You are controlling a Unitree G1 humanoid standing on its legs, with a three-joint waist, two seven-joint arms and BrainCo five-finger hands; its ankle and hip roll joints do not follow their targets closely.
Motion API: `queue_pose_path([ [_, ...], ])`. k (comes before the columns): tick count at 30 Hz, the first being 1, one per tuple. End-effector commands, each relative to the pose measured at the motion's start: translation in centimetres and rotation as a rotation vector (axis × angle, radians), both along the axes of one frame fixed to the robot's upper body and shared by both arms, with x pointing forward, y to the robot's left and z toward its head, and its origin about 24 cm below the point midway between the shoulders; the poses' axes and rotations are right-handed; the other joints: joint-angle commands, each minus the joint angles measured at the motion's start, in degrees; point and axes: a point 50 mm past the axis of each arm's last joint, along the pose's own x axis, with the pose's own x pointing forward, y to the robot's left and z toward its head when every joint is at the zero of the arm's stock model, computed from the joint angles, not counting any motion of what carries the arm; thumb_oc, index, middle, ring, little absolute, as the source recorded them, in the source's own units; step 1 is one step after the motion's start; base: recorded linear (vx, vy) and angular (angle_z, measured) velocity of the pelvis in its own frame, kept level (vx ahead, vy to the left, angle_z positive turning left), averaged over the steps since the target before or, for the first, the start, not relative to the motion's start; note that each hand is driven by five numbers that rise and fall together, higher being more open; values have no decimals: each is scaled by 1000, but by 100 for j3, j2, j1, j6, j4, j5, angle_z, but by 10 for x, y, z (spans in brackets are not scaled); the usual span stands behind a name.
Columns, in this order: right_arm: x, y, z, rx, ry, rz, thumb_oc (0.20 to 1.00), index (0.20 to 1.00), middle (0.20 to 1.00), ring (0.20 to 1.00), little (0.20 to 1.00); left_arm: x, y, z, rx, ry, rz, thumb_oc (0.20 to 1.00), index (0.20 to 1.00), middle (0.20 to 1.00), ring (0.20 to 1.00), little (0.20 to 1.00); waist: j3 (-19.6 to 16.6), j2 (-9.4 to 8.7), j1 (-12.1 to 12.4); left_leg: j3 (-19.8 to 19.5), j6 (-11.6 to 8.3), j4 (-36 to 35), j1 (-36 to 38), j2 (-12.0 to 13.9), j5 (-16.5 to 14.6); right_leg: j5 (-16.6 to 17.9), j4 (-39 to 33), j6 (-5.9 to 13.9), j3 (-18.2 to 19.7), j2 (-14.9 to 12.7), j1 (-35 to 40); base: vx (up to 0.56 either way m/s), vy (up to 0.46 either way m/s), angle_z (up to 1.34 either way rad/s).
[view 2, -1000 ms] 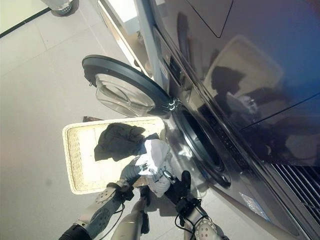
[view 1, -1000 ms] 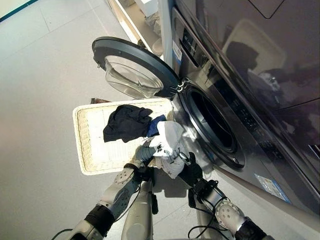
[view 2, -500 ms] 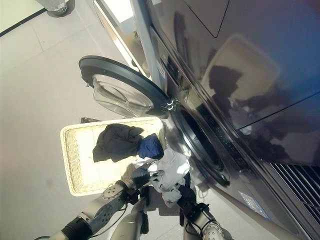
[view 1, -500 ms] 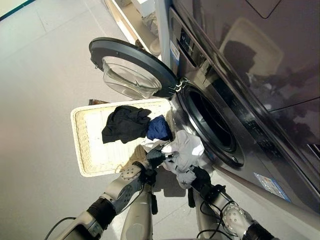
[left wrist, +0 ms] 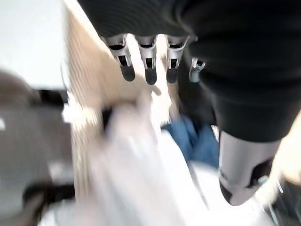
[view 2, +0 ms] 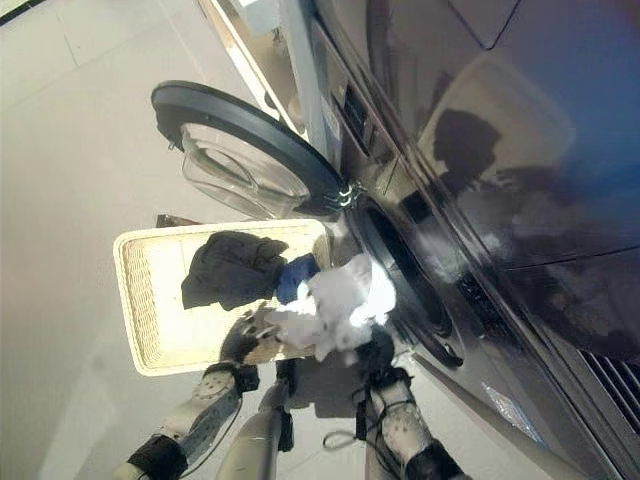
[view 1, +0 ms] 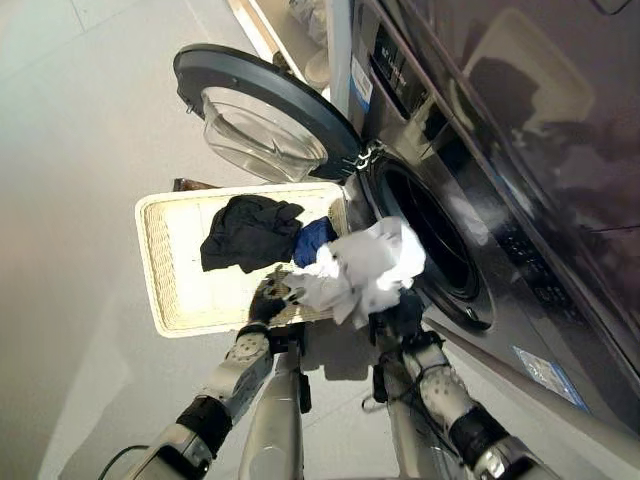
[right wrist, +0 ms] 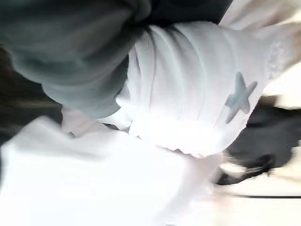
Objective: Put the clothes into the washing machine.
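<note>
Lower centre: left hand (view 1: 268, 300) at the basket (view 1: 160, 260) rim, fingers straight, holding nothing. Right hand (view 1: 398, 312) under the white garment (view 1: 365, 268); fingers buried in cloth, grip unreadable. Garment bunched mid-frame, just at the drum opening (view 1: 432, 240), not yet inside. Black garment (view 1: 245, 230) and blue garment (view 1: 313, 240) in the basket. Door (view 1: 265, 115) open, upper left. Risk: trailing hem (hanging loose) snagging the drum lip and dropping to the floor.

Washing machine (view 1: 520, 150): glossy dark front, mirror-like. Door (view 1: 262, 110): matt grey rim, clear glassy bowl. Basket (view 1: 160, 260): pale rough weave. White garment (view 1: 365, 268): soft crumpled cloth; black garment (view 1: 245, 230), matt cloth.
</note>
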Motion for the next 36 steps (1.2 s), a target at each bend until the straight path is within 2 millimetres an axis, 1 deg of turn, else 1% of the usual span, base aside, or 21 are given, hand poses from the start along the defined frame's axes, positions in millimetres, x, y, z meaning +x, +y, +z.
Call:
queue_pose_path([
  [1, 6, -14, 33, 88, -171, -102, 200, 200, 200, 200, 200, 0, -4, 10, -45, -83, 15, 1000, 1000, 1000, 1000, 1000, -49, 114, 53, -371, 332, 309, -597, -346, 352, -100, 688, 145, -286, -249, -201, 21, -18, 3],
  [2, 14, -23, 41, 118, -188, -141, 200, 200, 200, 200, 200, 1, -1, 10, -49, -82, 32, 1000, 1000, 1000, 1000, 1000, -49, 151, 64, -381, 331, 300, -624, -356, 351, -113, 715, 149, -295, -260, -237, 61, -39, 3],
  [3, 34, -58, 65, 238, -232, -303, 200, 200, 200, 200, 200, 5, 9, 8, -63, -77, 81, 1000, 1000, 1000, 1000, 1000, -49, 268, 111, -385, 316, 325, -751, -374, 354, -163, 817, 161, -325, -293, -372, 67, -41, 4],
  [5, 39, -75, 75, 291, -240, -381, 200, 200, 200, 200, 200, 6, 12, 7, -75, -76, 97, 1000, 1000, 1000, 1000, 1000, -49, 307, 131, -383, 310, 338, -805, -376, 351, -182, 850, 157, -326, -290, -427, 45, -26, 3],
  [8, 45, -112, 97, 368, -255, -572, 200, 200, 200, 200, 200, 3, 16, 2, -89, -70, 110, 1000, 1000, 1000, 1000, 1000, -49, 409, 166, -387, 304, 382, -913, -394, 340, -257, 945, 140, -302, -262, -527, 18, -18, 3],
  [10, 44, -153, 121, 382, -237, -777, 200, 200, 200, 200, 200, 1, 20, -3, -96, -63, 96, 1000, 1000, 1000, 1000, 1000, -49, 525, 219, -397, 302, 442, -1015, -422, 327, -315, 1041, 110, -295, -245, -633, 13, -8, 2],
  [11, 44, -155, 123, 382, -237, -786, 200, 200, 200, 200, 200, 1, 19, -2, -97, -64, 93, 1000, 1000, 1000, 1000, 1000, -49, 538, 227, -398, 301, 448, -1029, -422, 324, -318, 1050, 110, -296, -245, -649, 16, -11, 11],
  [13, 37, -181, 138, 370, -217, -913, 200, 200, 200, 200, 200, -1, 23, -5, -96, -59, 83, 1000, 1000, 1000, 1000, 1000, -49, 584, 242, -399, 308, 492, -1085, -438, 312, -346, 1103, 99, -303, -241, -706, 7, -8, 13],
  [14, 36, -186, 141, 371, -212, -944, 200, 200, 200, 200, 200, -1, 23, -6, -97, -59, 77, 1000, 1000, 1000, 1000, 1000, -49, 600, 253, -400, 309, 504, -1104, -440, 306, -353, 1118, 99, -307, -243, -726, 8, -19, 8],
  [16, 12, -233, 164, 374, -202, -1188, 200, 200, 200, 200, 200, -3, 30, -5, -96, -57, 49, 1000, 1000, 1000, 1000, 1000, -49, 654, 294, -417, 317, 575, -1216, -460, 286, -384, 1200, 89, -296, -220, -820, 16, -67, 14],
  [19, -4, -250, 173, 428, -233, -1311, 200, 200, 200, 200, 200, -4, 35, -5, -88, -51, 28, 1000, 1000, 1000, 1000, 1000, -49, 665, 302, -428, 327, 599, -1253, -465, 268, -403, 1240, 90, -303, -206, -848, 15, -79, 11],
  [20, -30, -274, 175, 552, -289, -1488, 200, 200, 200, 200, 200, -6, 41, -3, -79, -46, -7, 1000, 1000, 1000, 1000, 1000, -49, 650, 322, -462, 345, 623, -1298, -483, 232, -442, 1287, 99, -322, -208, -871, 23, -170, 16],
  [24, -66, -293, 177, 746, -283, -1722, 200, 200, 200, 200, 200, -6, 49, 3, -52, -28, -49, 1000, 1000, 1000, 1000, 1000, -49, 621, 342, -538, 356, 673, -1439, -488, 250, -400, 1327, 120, -320, -190, -974, 25, -95, 36],
  [28, -71, -298, 189, 854, -271, -1695, 200, 200, 200, 200, 200, -7, 51, 5, -35, -6, -83, 1000, 1000, 1000, 1000, 1000, -49, 604, 368, -587, 368, 775, -1535, -497, 232, -400, 1400, 135, -300, -192, -1065, 31, -52, -4],
  [29, -63, -295, 196, 853, -280, -1626, 351, 351, 351, 351, 351, -7, 50, 6, -28, -1, -104, 1000, 1000, 1000, 1000, 1000, -49, 615, 394, -602, 377, 792, -1559, -497, 235, -416, 1437, 133, -287, -190, -1081, 38, -54, 21],
  [30, -55, -291, 200, 839, -292, -1563, 1000, 1000, 1000, 1000, 1000, -5, 47, 7, -29, -3, -117, 1000, 1000, 1000, 1000, 1000, -49, 627, 415, -609, 385, 795, -1574, -508, 240, -424, 1451, 136, -289, -194, -1090, 31, -45, 27],
  [31, -42, -283, 203, 816, -290, -1462, 1000, 1000, 1000, 1000, 1000, -3, 45, 10, -29, -4, -129, 1000, 1000, 1000, 1000, 1000, -49, 644, 433, -617, 387, 799, -1579, -522, 246, -424, 1460, 143, -299, -200, -1101, 16, -25, -3],
  [32, -37, -281, 204, 808, -284, -1423, 1000, 1000, 1000, 1000, 1000, -2, 45, 11, -30, -5, -130, 1000, 1000, 1000, 1000, 1000, -49, 645, 428, -621, 387, 801, -1584, -525, 246, -425, 1464, 146, -302, -201, -1108, 10, -21, -9],
  [34, -14, -265, 199, 772, -215, -1260, 1000, 1000, 1000, 1000, 1000, 1, 42, 14, -26, -11, -144, 1000, 1000, 1000, 1000, 1000, -49, 650, 465, -614, 397, 803, -1597, -544, 252, -414, 1454, 155, -327, -221, -1115, 2, -36, -13],
  [35, 4, -251, 194, 737, -150, -1138, 1000, 1000, 1000, 1000, 1000, 4, 40, 17, -21, -18, -148, 1000, 1000, 1000, 1000, 1000, -49, 646, 495, -613, 412, 796, -1610, -556, 256, -402, 1444, 161, -352, -233, -1127, -8, -64, -16],
  [36, 31, -226, 186, 650, -74, -923, 1000, 1000, 1000, 1000, 1000, 8, 38, 21, -11, -36, -150, 1000, 1000, 1000, 1000, 1000, -49, 640, 533, -605, 421, 777, -1631, -570, 261, -388, 1422, 175, -395, -249, -1135, -16, -67, -9],
])
